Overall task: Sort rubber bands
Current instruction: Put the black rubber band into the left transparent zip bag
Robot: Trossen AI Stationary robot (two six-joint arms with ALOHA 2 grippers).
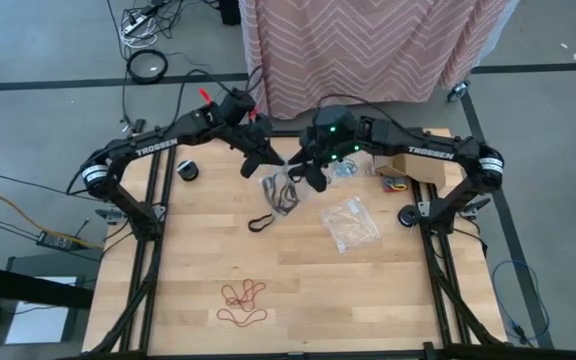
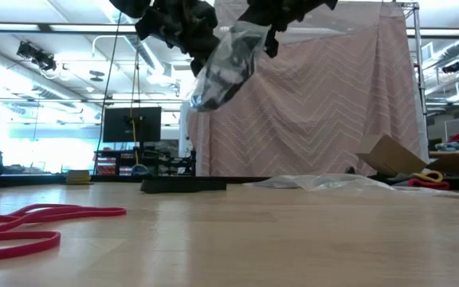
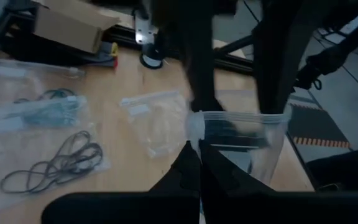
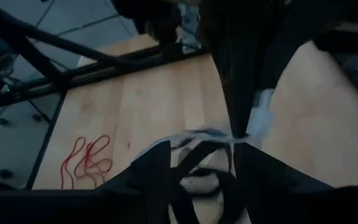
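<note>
1. The left gripper (image 1: 268,158) hangs above the far middle of the table (image 1: 298,290), its fingers pressed together on the rim of a clear plastic bag (image 2: 225,64) that is held up off the wood.
2. The right gripper (image 1: 308,170) is just beside it on the right, at the same bag's mouth, its fingers spread apart; one finger tip sits at the bag's rim in the right wrist view.
3. Dark rubber bands (image 1: 283,192) show through the hanging bag under the two grippers.
4. A single black band (image 1: 260,222) lies flat on the wood just near of the bag.
5. The red rubber bands (image 1: 243,295) lie loose near the table's near edge, left of centre, well apart from both arms.
6. A second clear bag (image 1: 349,222) lies flat right of centre; another bag with teal-blue bands (image 3: 48,109) lies at the far right beside a cardboard box (image 1: 408,162).
7. Bare wood runs across the whole near half apart from the red bands, and along the left edge.
</note>
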